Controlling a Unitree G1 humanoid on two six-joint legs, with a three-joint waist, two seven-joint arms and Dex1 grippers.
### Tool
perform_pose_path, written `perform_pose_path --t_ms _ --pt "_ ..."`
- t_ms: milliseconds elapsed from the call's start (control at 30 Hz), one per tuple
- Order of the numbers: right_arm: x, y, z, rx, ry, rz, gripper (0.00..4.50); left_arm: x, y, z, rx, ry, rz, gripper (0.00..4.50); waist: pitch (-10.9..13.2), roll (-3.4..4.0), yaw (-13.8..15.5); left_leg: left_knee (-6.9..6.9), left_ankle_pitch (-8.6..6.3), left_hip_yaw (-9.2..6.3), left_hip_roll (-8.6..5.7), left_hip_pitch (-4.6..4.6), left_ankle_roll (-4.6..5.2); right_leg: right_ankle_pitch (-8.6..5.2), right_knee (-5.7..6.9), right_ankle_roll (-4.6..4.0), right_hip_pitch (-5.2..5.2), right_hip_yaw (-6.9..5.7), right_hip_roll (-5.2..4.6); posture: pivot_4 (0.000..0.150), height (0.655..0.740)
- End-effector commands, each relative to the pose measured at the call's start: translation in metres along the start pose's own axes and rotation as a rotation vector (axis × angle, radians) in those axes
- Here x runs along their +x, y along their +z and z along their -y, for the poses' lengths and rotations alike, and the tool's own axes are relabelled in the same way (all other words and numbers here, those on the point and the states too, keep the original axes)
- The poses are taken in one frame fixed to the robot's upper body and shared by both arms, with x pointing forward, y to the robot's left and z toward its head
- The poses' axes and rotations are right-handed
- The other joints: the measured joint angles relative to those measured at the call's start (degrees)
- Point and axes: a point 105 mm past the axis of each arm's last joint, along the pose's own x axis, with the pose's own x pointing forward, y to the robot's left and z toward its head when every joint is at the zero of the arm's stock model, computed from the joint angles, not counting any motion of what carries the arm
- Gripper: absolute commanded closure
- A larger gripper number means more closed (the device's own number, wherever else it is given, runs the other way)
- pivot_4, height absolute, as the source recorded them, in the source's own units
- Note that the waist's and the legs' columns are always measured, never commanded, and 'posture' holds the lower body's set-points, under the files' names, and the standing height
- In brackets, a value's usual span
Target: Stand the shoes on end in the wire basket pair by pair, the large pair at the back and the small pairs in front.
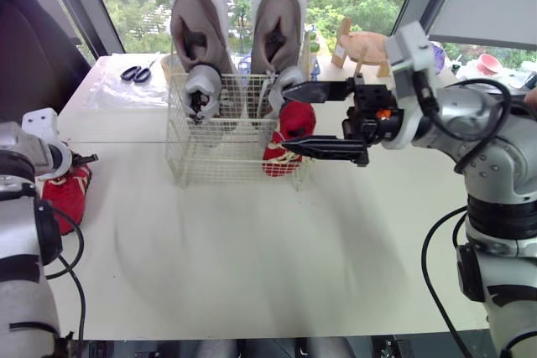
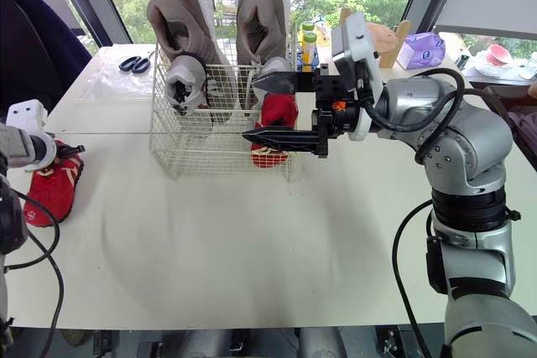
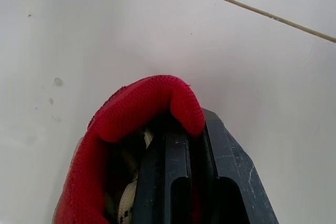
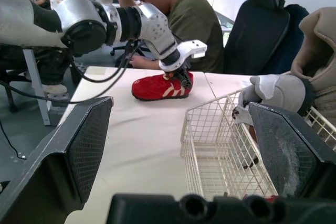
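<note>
**A:** Where's the shoe that goes in next?

**B:** The loose shoe [image 1: 65,194], a red one, lies sole down on the table [image 1: 252,274], well to the left of the basket [image 1: 180,153]. The left gripper [image 1: 81,158] is clamped on its heel collar, with one finger inside the opening.

**A:** Which way does it lie?

**B:** Its long axis runs roughly parallel to the basket's left wall, with the heel at the far end and the toe toward the robot. So I'd say it has to be tipped up on end as well as carried rightward to the basket.

**A:** And its mate?

**B:** The mate [image 2: 278,112] stands on end in the basket's front right corner. The front row to the left of it looks free, and I'd judge that to be the slot.

**A:** What about the right gripper?

**B:** The right gripper [image 1: 285,117] sits at that same corner. Its fingers are spread wide, one toward the back and one toward the front, and they grip nothing.

**A:** Which arm, then?

**B:** The left. It has the shoe, and the gap is on the basket's left half. The right arm's fingers reach across the front right, so crowding there is the risk.
</note>
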Motion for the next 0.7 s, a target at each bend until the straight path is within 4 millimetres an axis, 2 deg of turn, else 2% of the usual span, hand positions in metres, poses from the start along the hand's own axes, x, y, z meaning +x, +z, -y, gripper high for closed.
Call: perform_pose_path --t_ms 33,100,167,267,333,400,467,600,633,700 --pt "-0.002 0.006 0.0 -0.036 0.005 0.017 0.0 -0.05 0.049 0.013 -0.014 -0.06 0.129 4.47 0.09 -0.29 -0.04 0.0 0.0 -0.01 0.0 0.0 0.0 0.0 0.0 0.0 0.0 0.0 0.0 0.15 0.74" --pt "-0.003 0.005 -0.001 -0.023 0.014 0.018 0.0 -0.088 0.058 0.03 -0.02 -0.113 0.159 4.47 0.09 -0.43 -0.04 0.01 0.0 -0.05 0.03 -0.07 0.0 0.0 0.0 0.0 -0.03 0.0 0.01 0.15 0.74" --pt "-0.004 0.004 -0.001 -0.006 0.027 0.02 0.0 -0.116 0.062 0.045 -0.01 -0.17 0.264 4.47 0.08 -0.44 -0.11 0.04 -0.01 -0.11 0.03 -0.24 0.02 0.09 -0.01 0.16 -0.08 0.0 -0.01 0.15 0.74" --pt "-0.006 0.002 0.006 0.022 0.028 0.022 0.0 -0.161 0.068 0.077 -0.037 -0.282 0.599 4.47 0.03 -0.35 0.15 0.18 -0.1 -0.05 -0.03 -0.24 0.11 0.14 -0.02 0.23 -0.06 0.04 -0.25 0.15 0.74" --pt "-0.007 0.004 0.013 0.039 0.022 0.037 0.0 -0.213 0.076 0.096 -0.062 -0.363 0.863 4.47 0.08 -0.44 0.27 0.39 -0.11 -0.13 -0.03 -0.31 0.09 0.14 -0.08 0.24 -0.05 0.01 -0.34 0.15 0.74" --pt "-0.008 0.007 0.018 0.047 0.019 0.046 0.0 -0.246 0.074 0.111 -0.059 -0.477 1.009 4.47 0.07 -0.47 0.1 0.61 -0.07 -0.23 -0.01 -0.74 0.02 0.23 -0.05 0.19 -0.35 -0.03 -0.27 0.15 0.74" --pt "-0.011 0.01 0.021 0.065 0.03 0.052 0.0 -0.266 0.064 0.119 -0.052 -0.557 1.107 4.47 0.04 -0.4 -0.16 0.61 0.06 -0.23 0.0 -0.81 -0.2 0.29 -0.05 0.17 -0.45 -0.03 -0.21 0.15 0.74" --pt "-0.019 0.011 0.018 0.091 0.064 0.023 0.0 -0.274 0.031 0.148 -0.042 -0.751 1.174 4.47 -0.11 -0.03 0.24 0.49 0.12 -0.07 0.01 -0.55 -0.31 0.28 -0.06 0.17 -0.28 -0.01 -0.12 0.15 0.74" --pt "-0.019 0.013 0.021 0.088 0.05 0.024 0.0 -0.281 0.024 0.153 -0.1 -0.846 1.222 4.47 -0.1 -0.05 0.25 0.5 0.11 -0.1 0.04 -0.54 -0.28 0.28 -0.06 0.16 -0.26 -0.02 -0.07 0.15 0.74" --pt "-0.019 0.016 0.024 0.08 0.034 0.021 0.0 -0.28 0.014 0.156 -0.186 -0.908 1.248 4.47 -0.08 -0.08 0.29 0.6 0.06 -0.13 0.04 -0.56 -0.19 0.31 -0.04 0.11 -0.23 -0.02 -0.05 0.15 0.74"
